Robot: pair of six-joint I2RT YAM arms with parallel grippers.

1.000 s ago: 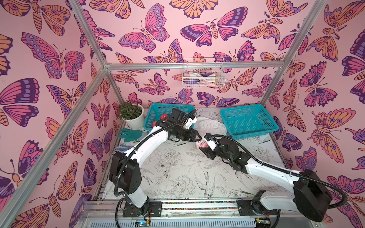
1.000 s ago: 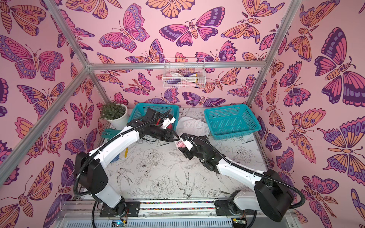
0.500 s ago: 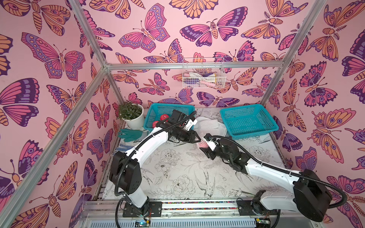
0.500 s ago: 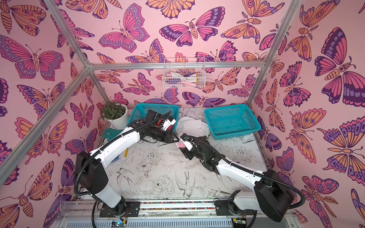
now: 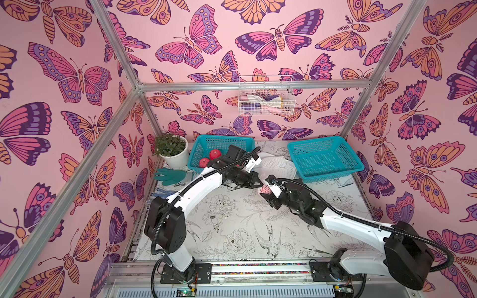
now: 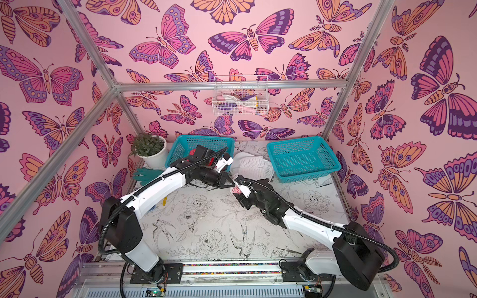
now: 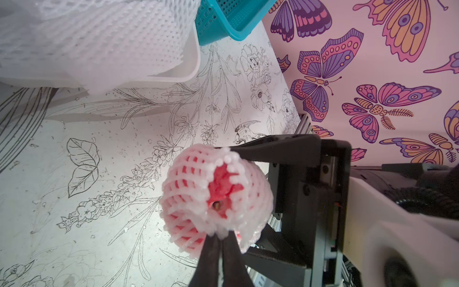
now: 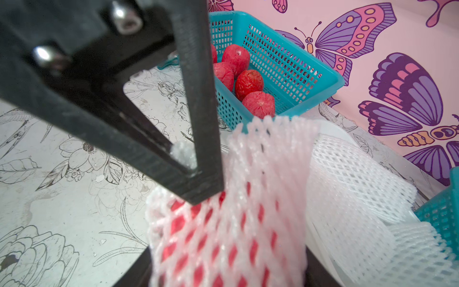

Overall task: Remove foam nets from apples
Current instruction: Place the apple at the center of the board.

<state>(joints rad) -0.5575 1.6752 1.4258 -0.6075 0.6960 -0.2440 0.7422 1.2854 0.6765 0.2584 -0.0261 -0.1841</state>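
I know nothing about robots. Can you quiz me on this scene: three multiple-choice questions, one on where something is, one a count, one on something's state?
1. Where do the bare apples lie?
A. In the teal basket beside the potted plant
B. In the other teal basket
C. In the right gripper

2. How many teal baskets are there?
A. One
B. Two
C. Four

3. What state is the left gripper in?
A. Open, touching nothing
B. Shut on a bare apple
C. Shut on the rim of a foam net

Answers: 1 A, red fruit lies in that basket in the right wrist view. 2 B, both top views show two. 3 C, its jaws pinch the net on the netted apple that the right gripper holds.
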